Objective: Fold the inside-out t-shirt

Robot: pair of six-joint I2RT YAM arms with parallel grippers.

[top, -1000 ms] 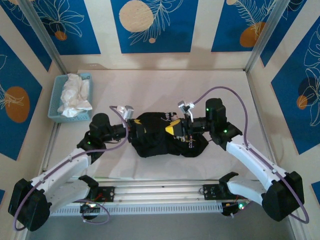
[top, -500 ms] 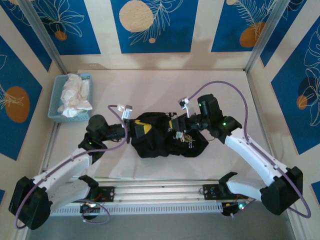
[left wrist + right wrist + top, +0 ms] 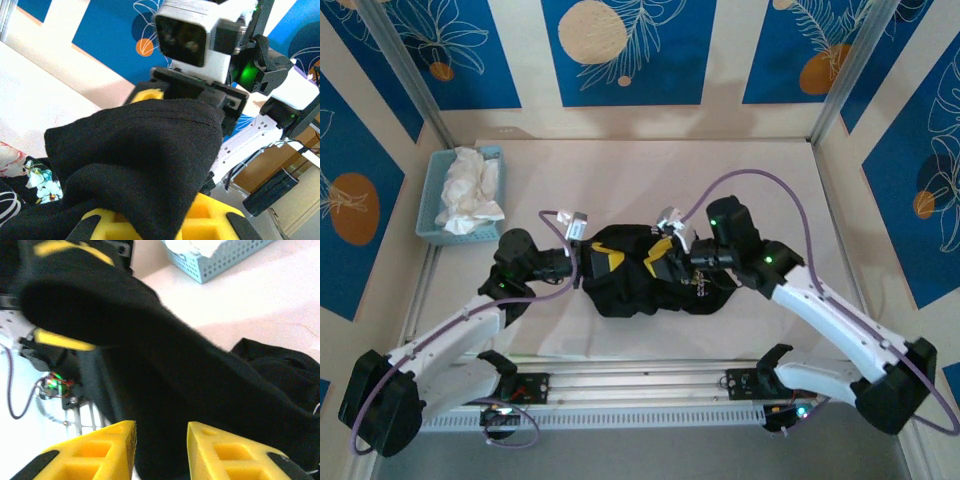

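The inside-out t-shirt hangs partly lifted from my left gripper, its lower part in a black heap at the middle of the table. My left gripper is above the heap's left end, shut on a fold of the t-shirt. In the left wrist view that black fold drapes over my yellow fingers and hides the tips. My right gripper sits over the heap's top middle, facing the left gripper. Its yellow fingers stand apart in the right wrist view, with black cloth just beyond the gap.
A blue basket holding a white cloth garment stands at the back left, also seen as the basket in the right wrist view. Blue patterned walls enclose the table. A metal rail runs along the near edge.
My right gripper has opened, let go of the shirt, and stayed over the heap. The left gripper has stayed shut on its fold, almost unmoved.
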